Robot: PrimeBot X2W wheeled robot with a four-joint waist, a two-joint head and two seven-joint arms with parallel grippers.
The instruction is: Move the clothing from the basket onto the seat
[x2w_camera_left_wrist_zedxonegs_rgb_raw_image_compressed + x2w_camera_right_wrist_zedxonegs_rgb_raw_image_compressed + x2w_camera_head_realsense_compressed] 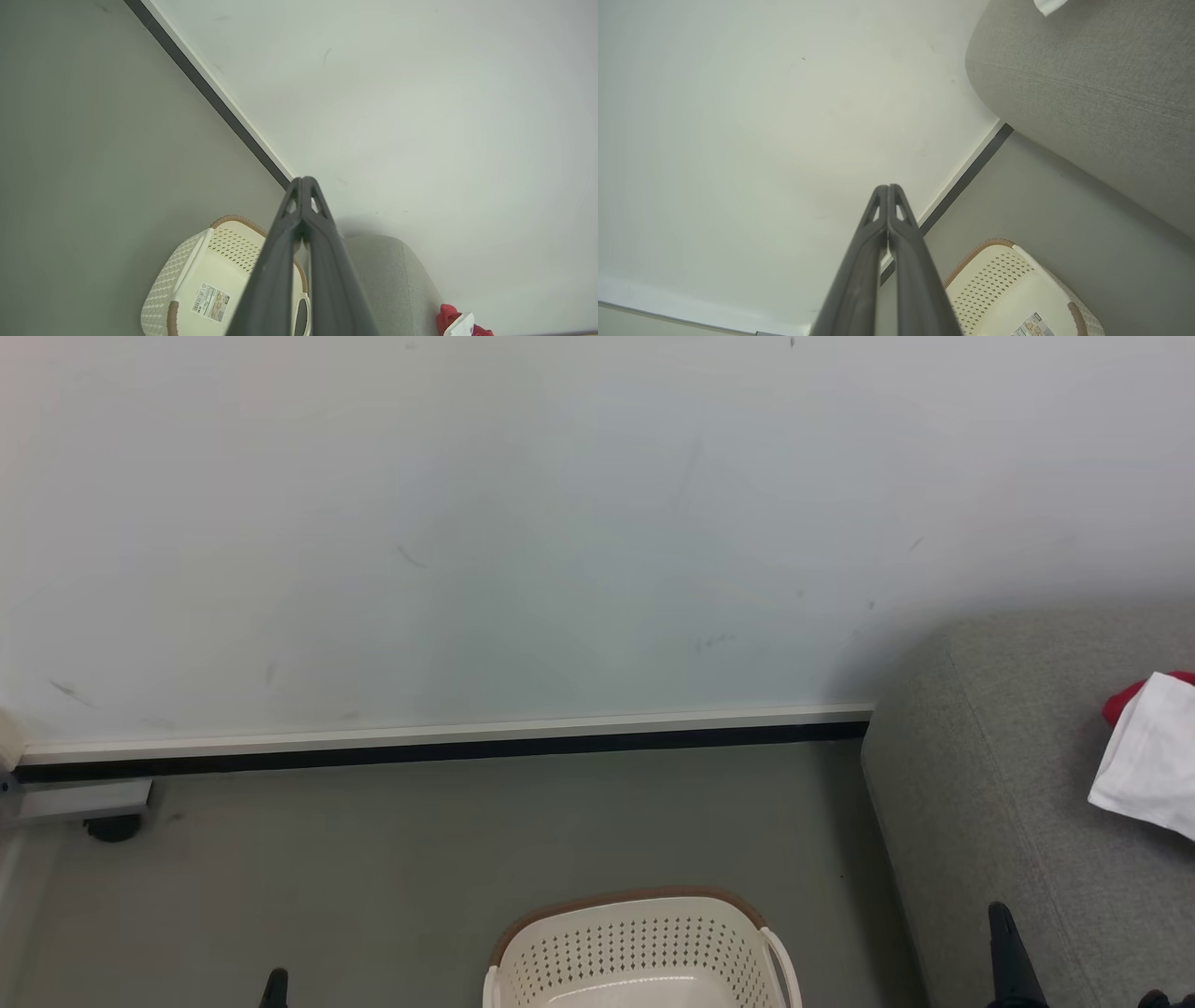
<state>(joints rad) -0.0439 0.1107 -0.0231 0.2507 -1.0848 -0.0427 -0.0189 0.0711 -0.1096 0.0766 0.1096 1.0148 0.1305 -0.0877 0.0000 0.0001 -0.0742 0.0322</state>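
The clothing point(1151, 756), a soft red fabric bundle with a white cloth part folded over it, is lying on the large grey fabric-upholstered seat point(1008, 756) at the right edge of the head view. The red part is showing behind the upper corner of the white cloth.

The cream-white perforated plastic basket point(635, 943) with the brown woven-look rim is standing on the floor just beside the seat's rounded corner. Its bare inner floor is showing a printed label point(211, 302).

The left gripper point(303, 179) is pointing toward the wall, out to the left of the basket, with both dark fingers pressed together and nothing between them. The right gripper point(888, 186) is likewise holding its fingers together on nothing.

The smooth grey-green floor point(373, 859) is meeting a pale, lightly scuffed wall point(560, 523) along a white strip over a dark skirting band point(448, 744). A grey bracket with a black castor point(112, 826) is sitting at the far left.
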